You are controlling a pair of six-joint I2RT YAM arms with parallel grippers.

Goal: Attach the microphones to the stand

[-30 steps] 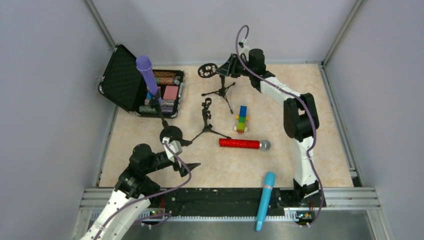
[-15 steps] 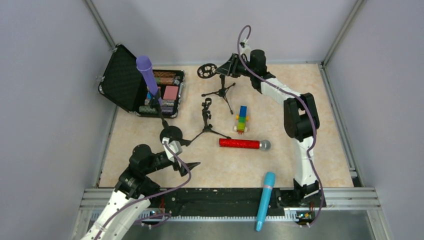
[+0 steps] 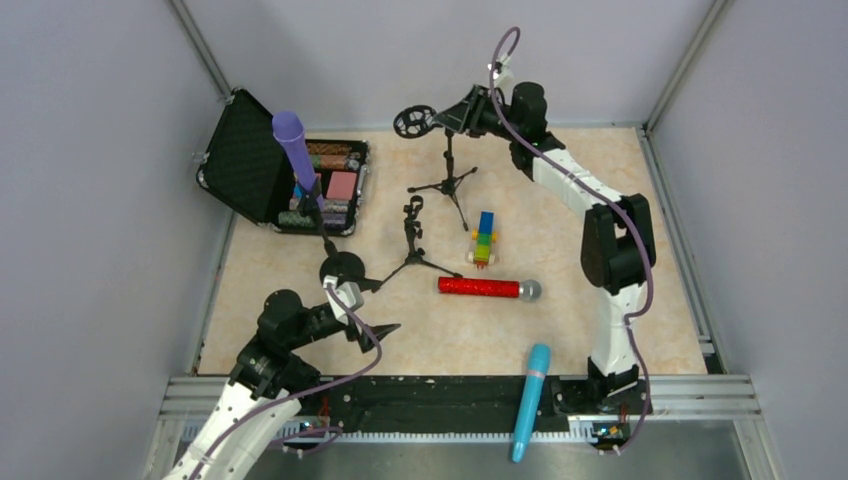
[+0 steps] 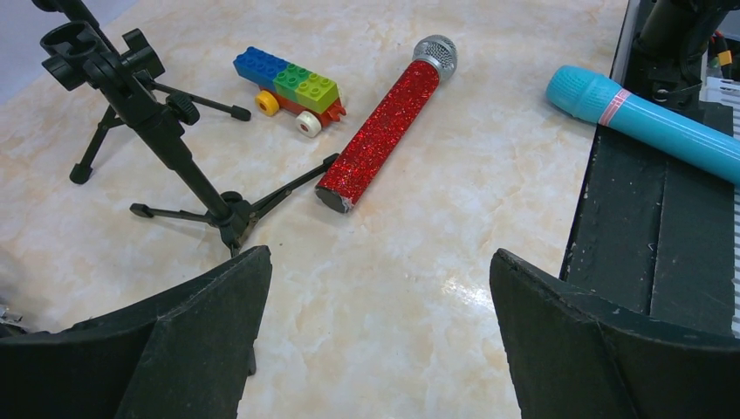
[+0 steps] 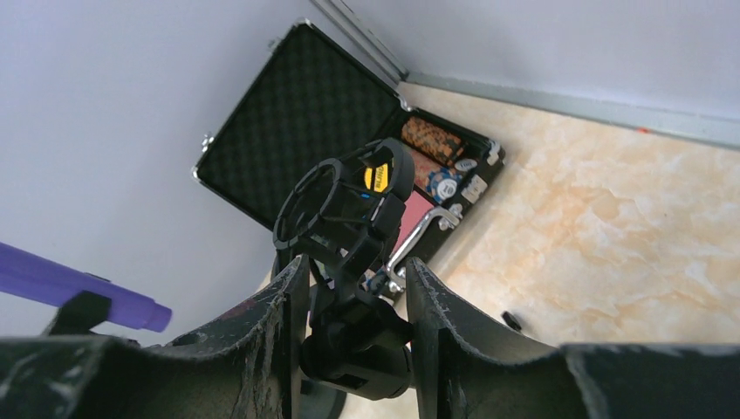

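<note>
An open black case [image 3: 240, 160] stands far left; a block toy [image 3: 484, 238] lies centrally.

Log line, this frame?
right fingers: shut on far black tripod stand; left fingers: open; purple microphone: mounted; glittery red microphone, cyan-blue microphone: loose

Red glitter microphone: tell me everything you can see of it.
The red microphone has a glittery red cylindrical body, a silver-grey mesh ball head and a dark flat butt end. It lies flat on the marbled table, unheld, head toward the robot's right. Its butt sits close to a foot of the empty tripod stand; contact is unclear. The block toy lies beyond, apart.
</note>
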